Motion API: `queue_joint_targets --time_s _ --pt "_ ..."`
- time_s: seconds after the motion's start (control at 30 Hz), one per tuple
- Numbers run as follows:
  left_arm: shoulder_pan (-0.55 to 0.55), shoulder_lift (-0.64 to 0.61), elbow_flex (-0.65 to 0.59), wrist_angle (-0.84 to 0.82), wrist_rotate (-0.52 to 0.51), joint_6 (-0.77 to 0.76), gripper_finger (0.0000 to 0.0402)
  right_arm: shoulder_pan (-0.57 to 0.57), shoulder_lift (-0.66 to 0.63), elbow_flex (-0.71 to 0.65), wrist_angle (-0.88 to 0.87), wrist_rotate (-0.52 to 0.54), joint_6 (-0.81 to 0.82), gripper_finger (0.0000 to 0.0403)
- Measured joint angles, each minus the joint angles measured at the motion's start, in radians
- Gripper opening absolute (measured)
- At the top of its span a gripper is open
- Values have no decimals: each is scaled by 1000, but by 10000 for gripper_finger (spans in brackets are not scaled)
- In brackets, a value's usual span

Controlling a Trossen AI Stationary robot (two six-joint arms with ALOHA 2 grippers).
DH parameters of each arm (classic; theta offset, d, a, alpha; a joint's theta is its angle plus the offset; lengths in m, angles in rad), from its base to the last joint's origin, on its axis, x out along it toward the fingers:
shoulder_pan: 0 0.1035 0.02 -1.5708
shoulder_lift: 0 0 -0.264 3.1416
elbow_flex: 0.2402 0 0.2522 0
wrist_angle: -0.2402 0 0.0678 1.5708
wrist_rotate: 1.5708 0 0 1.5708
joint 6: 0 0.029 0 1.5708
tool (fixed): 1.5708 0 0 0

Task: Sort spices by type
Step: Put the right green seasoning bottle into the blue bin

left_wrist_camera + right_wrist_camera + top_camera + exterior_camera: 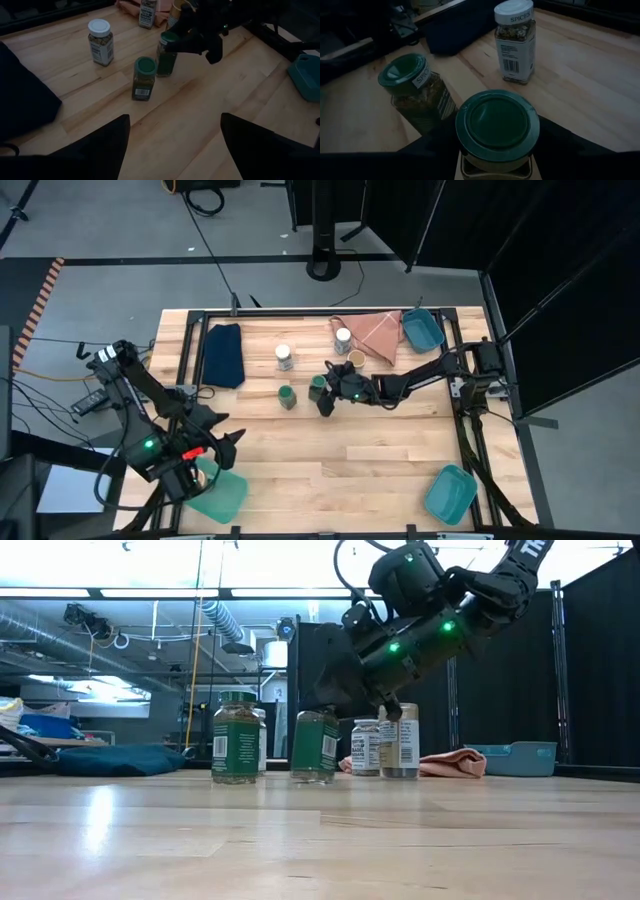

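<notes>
**A:** Where do the spice jars stand?

**B:** Near the far middle of the table. One green-lidded jar [317, 387] sits between the dark fingers of the right gripper [325, 393]; the right wrist view looks straight down on its round green lid [497, 124], with a finger pressed against each side. It stands upright on the wood.

**A:** And its twin?

**B:** The second green-lidded jar [287, 396] stands just beside it, toward the left arm's side, close but apart. In the low view both are upright, side by side, with a narrow gap between them.

**A:** The others?

**B:** A white-lidded jar [284, 357] stands farther back, near the dark blue folded cloth [223, 355]. Another white-lidded jar [343, 340] stands at the edge of the pink cloth [375, 335], and a tan-lidded jar [357, 360] is just behind the right gripper. I can make out only five jars.

**A:** What is the left arm doing?

**B:** The left gripper [228, 440] hangs over the table's near left part, well apart from the jars, its fingers spread wide with nothing between them. A teal bin [221, 493] lies just below it at the near left corner.

**A:** Other bins?

**B:** One teal bin [423, 330] is at the far right beside the pink cloth, another [450, 493] at the near right corner.
</notes>
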Motion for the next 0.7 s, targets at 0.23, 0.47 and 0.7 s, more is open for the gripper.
queue_joint_targets --time_s 0.23,0.47,0.7 --pt "16 0 0 -2 -2 2 316 -4 -1 -1 24 -57 9 209" --pt "16 0 0 -2 -2 3 316 -19 -55 -1 27 -53 8 209" --pt "16 0 0 -6 -2 4 316 -49 -139 -1 24 -50 2 209"
